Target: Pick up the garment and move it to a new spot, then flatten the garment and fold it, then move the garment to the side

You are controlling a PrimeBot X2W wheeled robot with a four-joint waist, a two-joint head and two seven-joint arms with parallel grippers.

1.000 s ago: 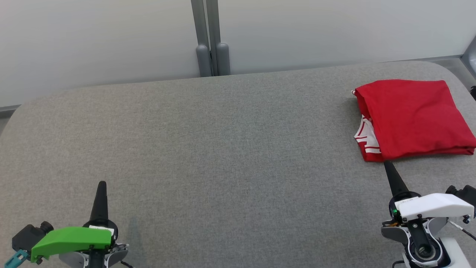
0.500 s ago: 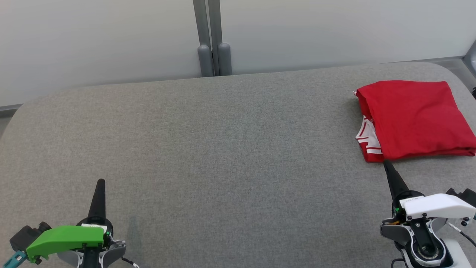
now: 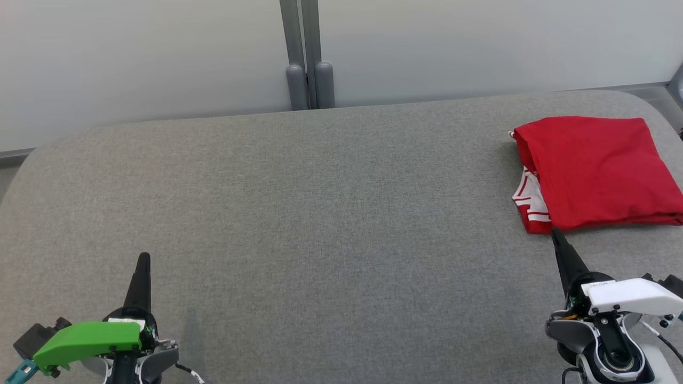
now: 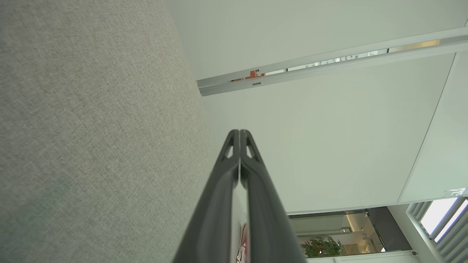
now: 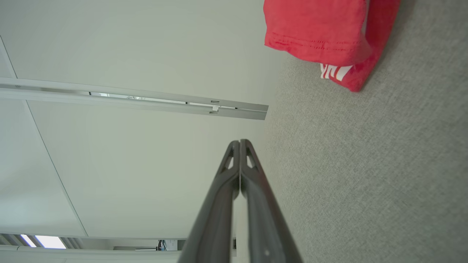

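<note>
Spreading wide, a grey fabric table (image 3: 320,213) meets pale wall panels (image 3: 133,53) and a grey post (image 3: 305,53) at its far edge. Since a second ago the view has shifted slightly with the camera, and the folded red garment (image 3: 597,170) lies unmoved at the far right. Its long axis runs left-right, white-striped trim facing left. The left gripper (image 3: 143,258) and right gripper (image 3: 556,233) hover near, fingers pressed together.

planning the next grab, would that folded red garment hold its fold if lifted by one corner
Probably floppy: the red garment is soft layered cloth, so lifting one corner would likely unfold it. Pushed, it may bunch rather than slide on the textured table.
</note>
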